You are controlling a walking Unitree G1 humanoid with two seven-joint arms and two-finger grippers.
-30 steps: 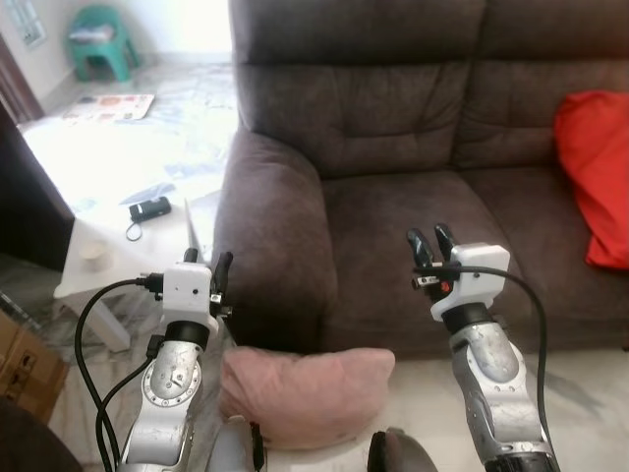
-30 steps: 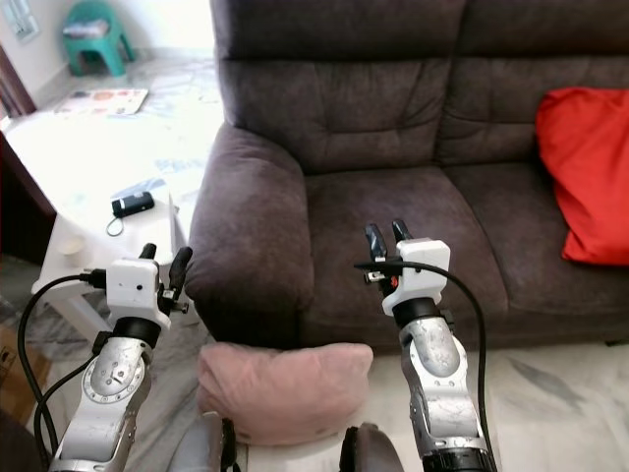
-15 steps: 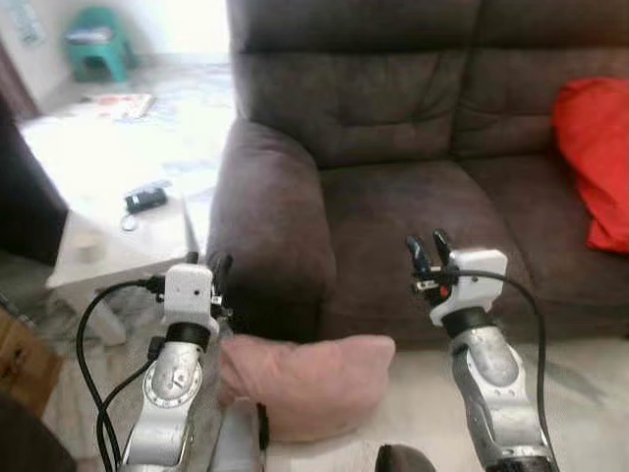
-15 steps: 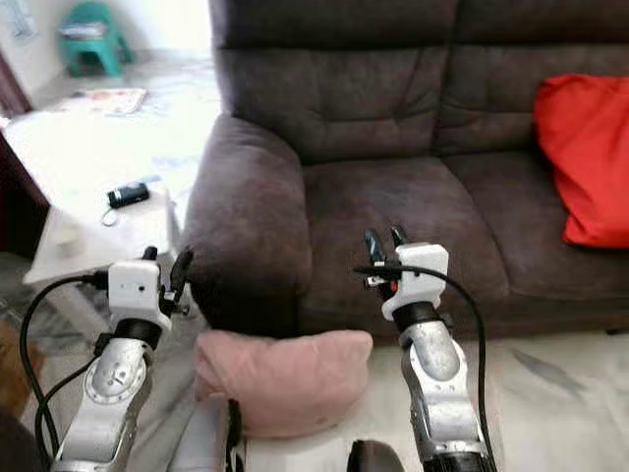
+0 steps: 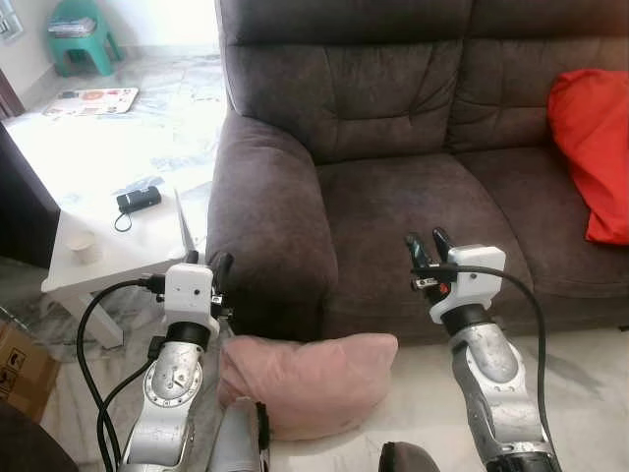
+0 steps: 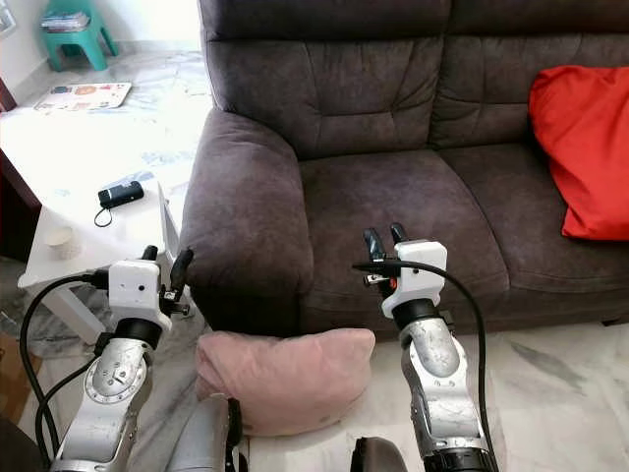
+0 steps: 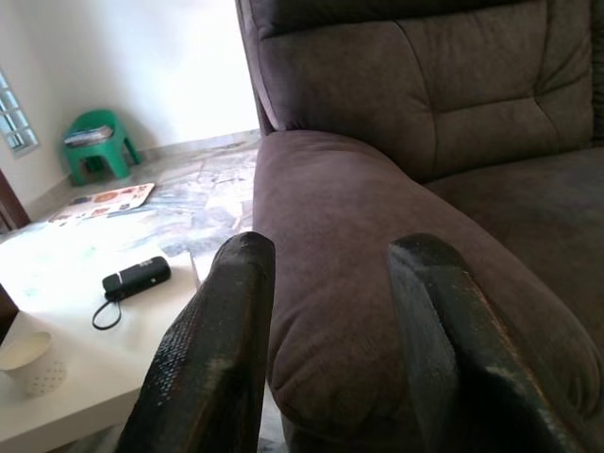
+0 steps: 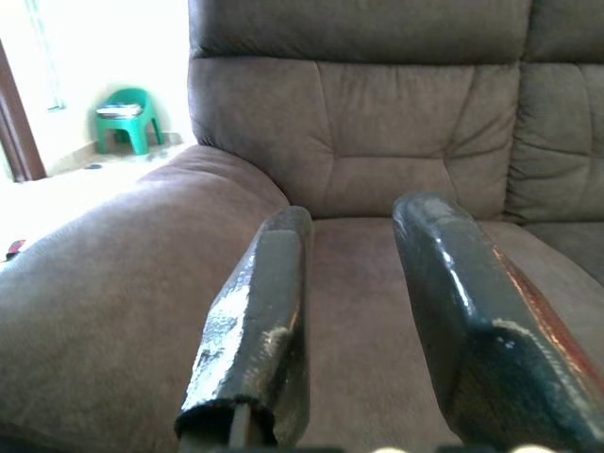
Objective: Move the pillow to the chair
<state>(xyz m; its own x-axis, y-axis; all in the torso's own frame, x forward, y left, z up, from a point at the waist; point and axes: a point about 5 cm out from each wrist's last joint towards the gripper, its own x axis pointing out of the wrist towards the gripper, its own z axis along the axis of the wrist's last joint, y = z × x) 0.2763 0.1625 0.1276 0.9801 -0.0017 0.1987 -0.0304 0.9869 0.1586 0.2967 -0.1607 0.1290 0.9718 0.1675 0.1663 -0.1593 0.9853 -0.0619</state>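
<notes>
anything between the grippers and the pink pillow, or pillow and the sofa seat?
Nothing visible. The pink pillow lies on the floor against the sofa front, below and between the left gripper and right gripper, both open and empty. The seat cushion above it is bare; the red pillow sits far right.

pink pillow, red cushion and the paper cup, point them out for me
pink pillow [image 5: 307, 381], left eye view, middle of its top face
red cushion [image 6: 580, 147], right eye view, centre of its front
paper cup [image 5: 83, 246], left eye view, its side wall
</notes>
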